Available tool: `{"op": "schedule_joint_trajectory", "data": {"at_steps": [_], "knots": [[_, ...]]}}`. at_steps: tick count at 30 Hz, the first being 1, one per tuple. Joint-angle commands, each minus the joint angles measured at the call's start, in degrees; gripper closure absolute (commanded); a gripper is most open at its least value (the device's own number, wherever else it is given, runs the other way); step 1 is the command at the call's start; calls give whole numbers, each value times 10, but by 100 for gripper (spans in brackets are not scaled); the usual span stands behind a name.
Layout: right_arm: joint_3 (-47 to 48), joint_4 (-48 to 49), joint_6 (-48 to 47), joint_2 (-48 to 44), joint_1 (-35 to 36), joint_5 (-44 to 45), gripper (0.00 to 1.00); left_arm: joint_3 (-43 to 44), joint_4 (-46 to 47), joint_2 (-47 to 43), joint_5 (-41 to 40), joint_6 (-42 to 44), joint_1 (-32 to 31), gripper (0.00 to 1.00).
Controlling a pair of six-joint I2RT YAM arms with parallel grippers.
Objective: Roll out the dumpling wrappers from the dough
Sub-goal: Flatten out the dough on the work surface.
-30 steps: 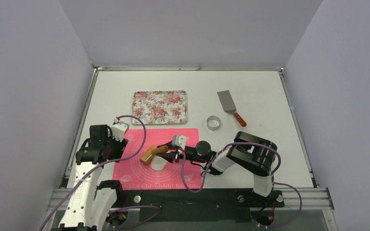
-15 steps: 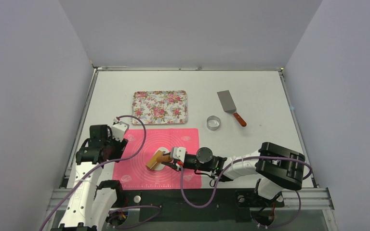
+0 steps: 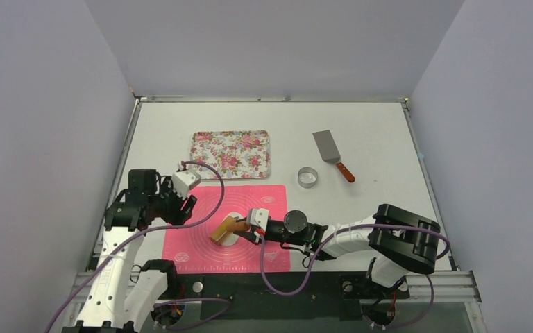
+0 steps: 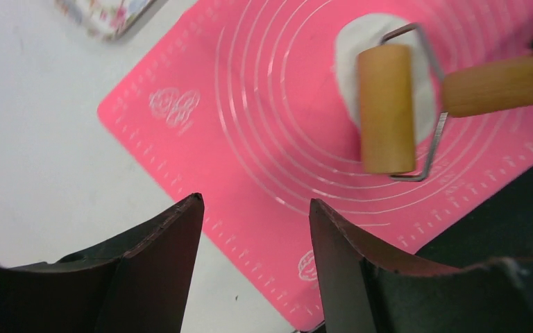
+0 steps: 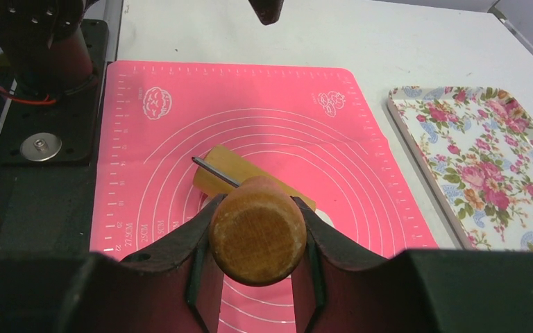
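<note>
Right gripper (image 5: 257,229) clamped on the wooden handle of the roller (image 4: 386,107). The drum sits on the dumpling wrapper (image 4: 358,43) and covers much of it. Wrapper lies near the centre of the pink mat (image 3: 198,243). Floral tray (image 3: 230,154) is just past the mat's far edge. Ring cutter (image 3: 308,177) and spatula (image 3: 330,147) are off to the right, well apart from the roller. Right arm stretched low, reaching leftward over the mat's near right corner. Left gripper (image 4: 255,205) jaws wide, holding nothing, hovering over the mat's left edge, arm folded upright.
</note>
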Motion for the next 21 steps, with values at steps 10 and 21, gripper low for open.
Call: {"op": "schedule_joint_trajectory", "data": {"at_steps": [10, 21], "knots": [[-2, -7, 49, -1, -19, 11, 100, -21, 56, 78, 431, 279, -56, 44], [13, -21, 41, 9, -19, 23, 100, -83, 161, 105, 387, 248, -152, 44]]}}
